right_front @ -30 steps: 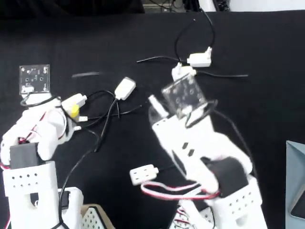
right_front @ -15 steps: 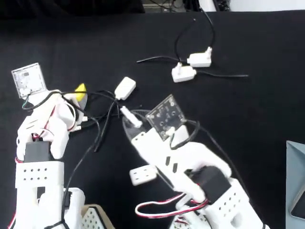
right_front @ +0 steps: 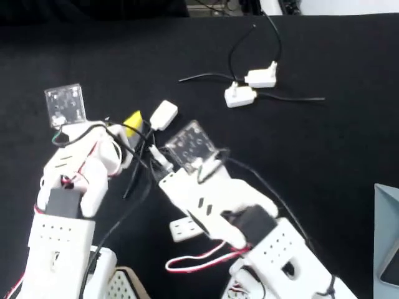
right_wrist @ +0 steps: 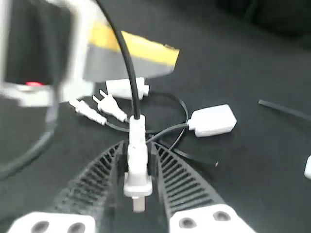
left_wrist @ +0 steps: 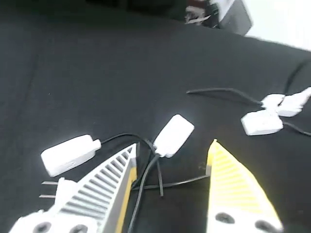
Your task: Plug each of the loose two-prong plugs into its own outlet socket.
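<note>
My right gripper point(right_wrist: 138, 145) is shut on a white two-prong plug point(right_wrist: 137, 167), whose black cable runs away from the jaws. In the high view that gripper point(right_front: 157, 159) sits mid-table over tangled cables. My left gripper point(left_wrist: 173, 144) stands open just short of a white outlet socket point(left_wrist: 173, 135), with black cables between its fingers; in the high view its yellow tip point(right_front: 133, 122) is beside that socket point(right_front: 163, 114). A second socket point(left_wrist: 68, 154) lies near the left fingers. Two loose plugs point(right_wrist: 110, 105) lie on the cloth beyond the right gripper, close to another socket point(right_wrist: 212, 120).
Two more white sockets point(right_front: 240, 96) point(right_front: 261, 78) with cables lie at the back right. A white socket strip point(right_front: 186, 228) lies near the front, partly under the right arm. A grey object point(right_front: 386, 243) is at the right edge. Black cloth covers the table point(right_front: 336, 156).
The right arm has swung left and nearer with the plug held. The left arm has moved right, its tip now next to the white socket. The two grippers are now close together.
</note>
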### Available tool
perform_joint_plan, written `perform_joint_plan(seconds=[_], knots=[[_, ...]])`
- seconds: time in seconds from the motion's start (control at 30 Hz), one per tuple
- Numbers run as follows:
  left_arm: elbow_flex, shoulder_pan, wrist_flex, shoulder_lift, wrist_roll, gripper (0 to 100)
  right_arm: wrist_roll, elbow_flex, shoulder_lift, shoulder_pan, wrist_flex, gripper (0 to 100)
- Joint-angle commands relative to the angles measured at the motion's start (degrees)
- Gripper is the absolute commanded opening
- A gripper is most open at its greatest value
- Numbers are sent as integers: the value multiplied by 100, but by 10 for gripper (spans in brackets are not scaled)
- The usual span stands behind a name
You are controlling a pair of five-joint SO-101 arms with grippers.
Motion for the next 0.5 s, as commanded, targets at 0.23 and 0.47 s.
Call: perform_joint_plan(seconds=[0.23, 0.47], knots=[[998, 796, 290, -2646, -1073, 230, -26, -558, 611, -53, -114, 11], [1499, 919, 352, -3305, -1380, 230, -26, -549, 646, -53, -97, 11]])
